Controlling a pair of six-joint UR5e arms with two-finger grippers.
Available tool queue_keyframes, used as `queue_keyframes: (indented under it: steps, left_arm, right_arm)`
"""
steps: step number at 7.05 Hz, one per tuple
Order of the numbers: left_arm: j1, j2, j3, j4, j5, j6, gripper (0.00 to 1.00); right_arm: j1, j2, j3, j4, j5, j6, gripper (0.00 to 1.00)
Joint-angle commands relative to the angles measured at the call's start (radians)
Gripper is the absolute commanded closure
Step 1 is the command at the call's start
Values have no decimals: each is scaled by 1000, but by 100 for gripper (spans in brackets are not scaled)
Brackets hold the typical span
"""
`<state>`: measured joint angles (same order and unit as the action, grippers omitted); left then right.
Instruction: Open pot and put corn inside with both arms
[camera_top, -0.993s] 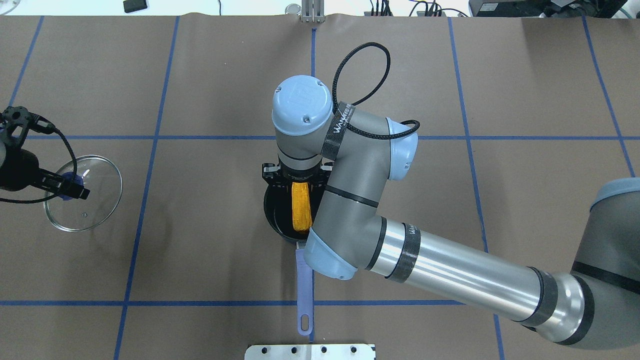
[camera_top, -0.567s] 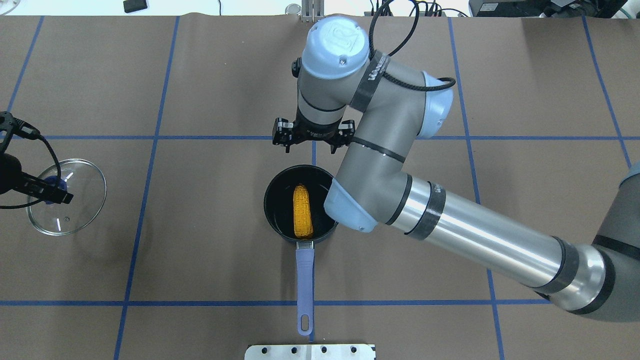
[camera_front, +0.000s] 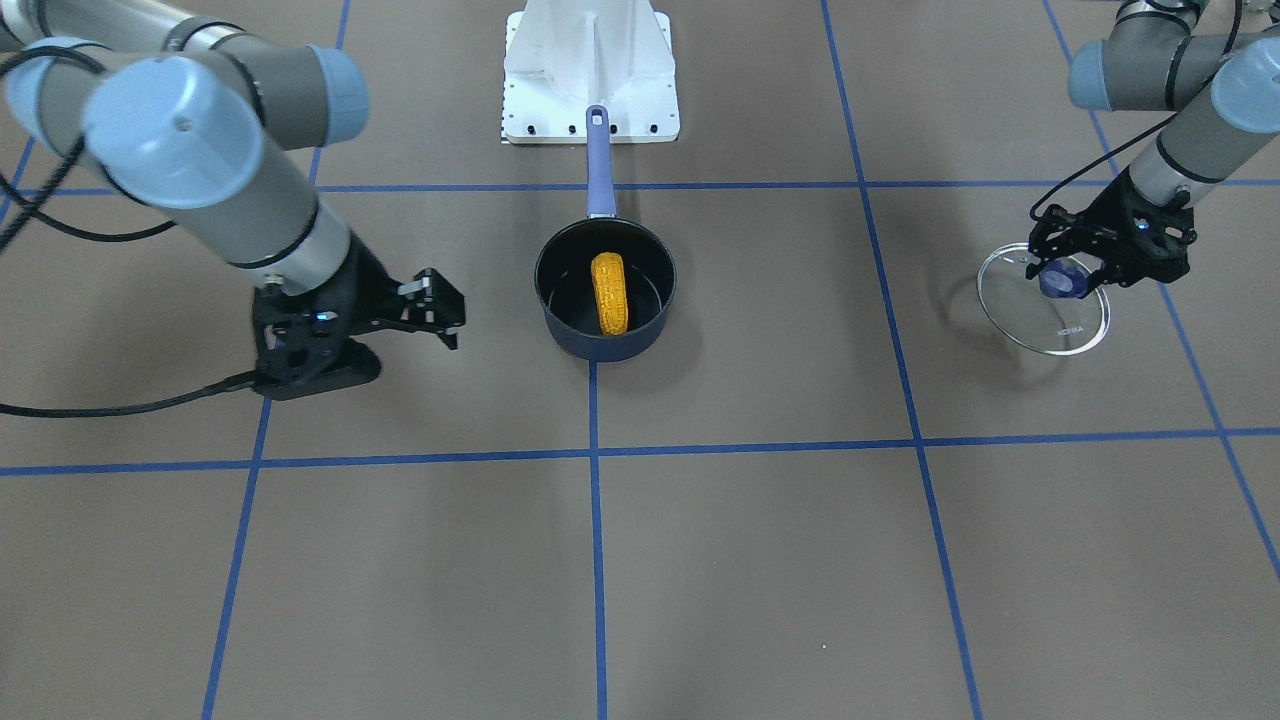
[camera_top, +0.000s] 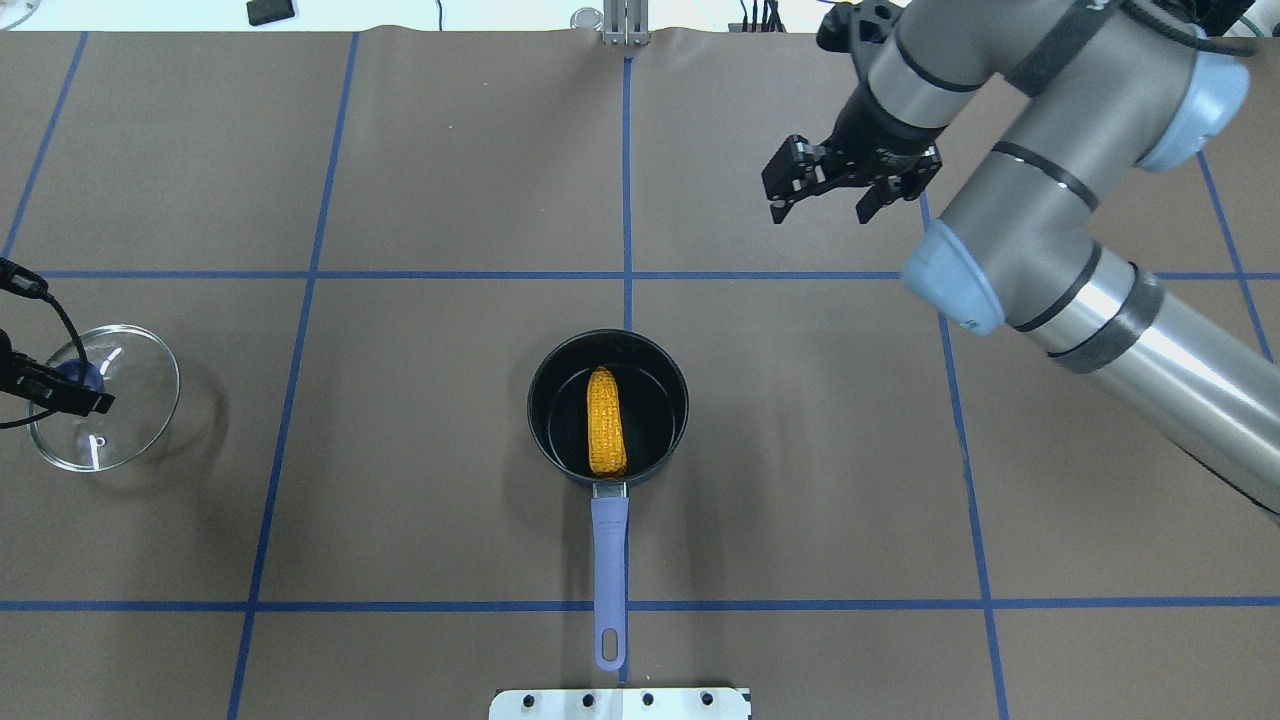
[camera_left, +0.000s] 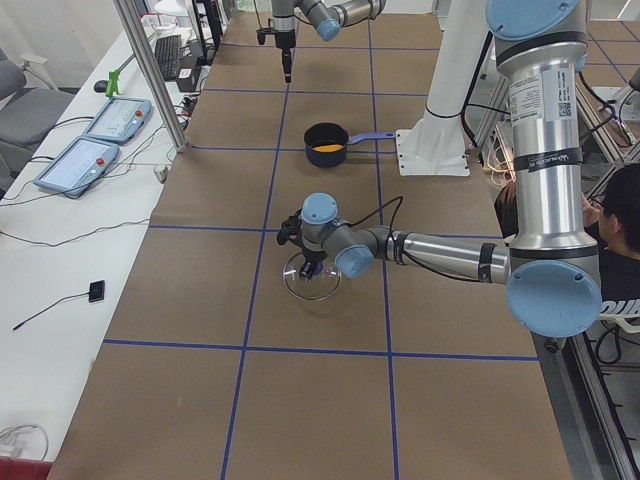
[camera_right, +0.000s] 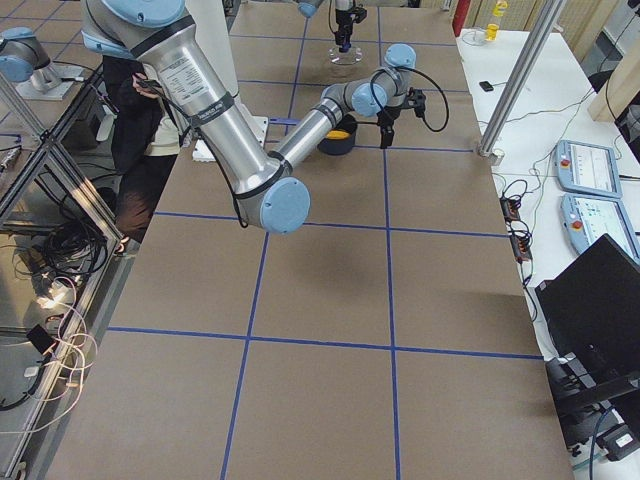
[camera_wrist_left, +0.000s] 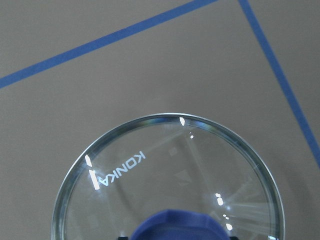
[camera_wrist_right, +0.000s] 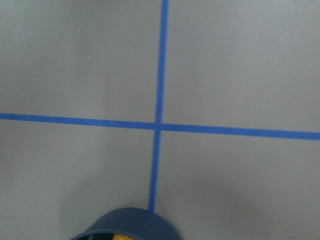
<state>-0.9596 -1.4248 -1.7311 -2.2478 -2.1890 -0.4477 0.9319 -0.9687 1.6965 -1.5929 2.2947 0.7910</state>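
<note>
The dark navy pot (camera_top: 655, 400) stands open at the table's middle, its purple-blue handle (camera_top: 609, 560) toward the robot. The yellow corn (camera_top: 605, 435) lies inside it, also in the front-facing view (camera_front: 609, 292). My right gripper (camera_top: 820, 213) is open and empty, raised beyond the pot to the right. My left gripper (camera_top: 80, 385) is shut on the blue knob (camera_wrist_left: 172, 225) of the glass lid (camera_top: 130, 400) at the far left, low over the table. The lid is clear of the table.
Blue tape lines (camera_top: 627, 200) cross the brown table. The white base plate (camera_top: 620, 703) sits at the near edge behind the pot handle. The pot's rim (camera_wrist_right: 125, 227) shows at the bottom of the right wrist view.
My right gripper left the corn in the pot, rose, and swung away to the far right. My left gripper carried the lid further left.
</note>
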Motion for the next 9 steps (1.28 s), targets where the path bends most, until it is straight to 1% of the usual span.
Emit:
queue_keyframes:
  steps: [1, 3, 4, 7, 9]
  left_arm:
    - [5, -14, 36, -30, 0, -28, 44]
    - [9, -23, 50, -29, 0, -32, 44]
    - [9, -40, 63, -27, 2, -34, 44]
    - [10, -54, 64, -15, 3, -34, 43]
    - [10, -66, 83, -18, 5, -34, 39]
  right_arm:
    - [112, -126, 43, -2, 72, -186, 0]
    - [145, -171, 41, 1, 72, -246, 0]
    - [147, -173, 40, -1, 72, -251, 0]
    - [150, -174, 41, 1, 74, -251, 0]
    - [150, -176, 38, 2, 74, -251, 0]
